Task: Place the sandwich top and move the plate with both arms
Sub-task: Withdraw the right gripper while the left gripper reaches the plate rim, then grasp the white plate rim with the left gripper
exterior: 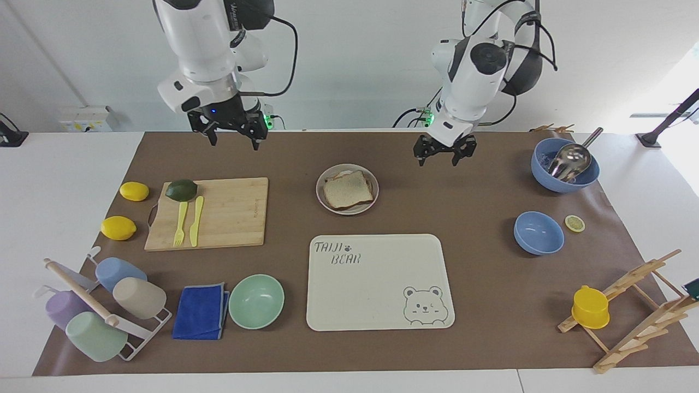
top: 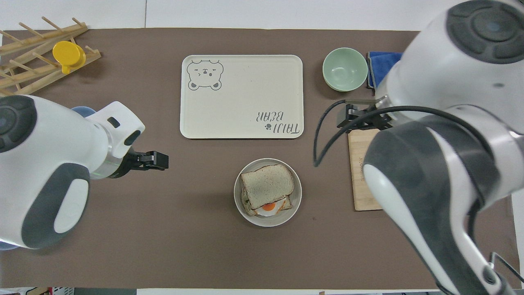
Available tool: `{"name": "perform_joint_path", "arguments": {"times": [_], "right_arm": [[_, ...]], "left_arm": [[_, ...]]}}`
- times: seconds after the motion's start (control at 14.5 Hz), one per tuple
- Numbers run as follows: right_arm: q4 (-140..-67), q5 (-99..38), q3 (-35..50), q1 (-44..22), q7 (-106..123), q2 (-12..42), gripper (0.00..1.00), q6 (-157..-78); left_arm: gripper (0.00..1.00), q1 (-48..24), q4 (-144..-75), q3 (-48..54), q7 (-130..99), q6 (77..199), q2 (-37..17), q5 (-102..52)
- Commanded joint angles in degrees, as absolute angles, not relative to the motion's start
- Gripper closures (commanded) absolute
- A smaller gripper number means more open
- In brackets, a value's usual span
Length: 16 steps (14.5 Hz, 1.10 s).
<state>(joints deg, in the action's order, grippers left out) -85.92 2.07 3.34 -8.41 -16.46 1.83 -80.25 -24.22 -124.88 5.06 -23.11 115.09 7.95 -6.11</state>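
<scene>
The sandwich top (exterior: 348,189) lies flat on the egg toast (top: 269,207) on the small round plate (exterior: 327,206). The slice (top: 267,186) and the plate (top: 268,221) also show in the overhead view, with the egg peeking out at the side nearer to the robots. My right gripper (exterior: 232,135) is open and empty, raised over the mat near the cutting board; it shows in the overhead view too (top: 343,119). My left gripper (exterior: 437,159) is open and empty over the mat beside the plate, toward the left arm's end (top: 163,160).
The cream bear tray (exterior: 377,281) lies farther from the robots than the plate. The cutting board (exterior: 229,213) carries an avocado, fork and knife. Also here: a mint bowl (exterior: 256,301), a blue bowl (exterior: 538,233), a scoop bowl (exterior: 565,166), a cup rack (exterior: 104,308) and a wooden rack (exterior: 633,305).
</scene>
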Motion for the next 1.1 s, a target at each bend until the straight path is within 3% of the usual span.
{"name": "perform_joint_path", "arguments": {"times": [0.0, 0.14, 0.41, 1.03], "right_arm": [[-91.04, 0.62, 4.13, -4.58, -10.56, -0.78, 0.00, -79.55], [-92.46, 0.70, 3.61, -3.08, -9.33, -1.23, 0.00, -79.80], [-90.26, 1.49, 2.99, -0.09, -4.23, 0.44, 0.00, -78.05], [-90.61, 1.32, 1.14, 1.76, 0.35, 0.35, 0.00, -79.02]], "left_arm": [[0.00, -31.27, -135.06, 4.13, -28.63, 129.23, 7.48, -7.47], [0.00, -34.35, -136.75, 4.13, -29.88, 135.94, 3.89, -10.97], [0.10, -37.25, -137.19, 4.13, -29.88, 141.04, -0.52, -15.11], [0.54, -37.53, -137.46, 4.22, -29.88, 143.44, -2.90, -16.35]]}}
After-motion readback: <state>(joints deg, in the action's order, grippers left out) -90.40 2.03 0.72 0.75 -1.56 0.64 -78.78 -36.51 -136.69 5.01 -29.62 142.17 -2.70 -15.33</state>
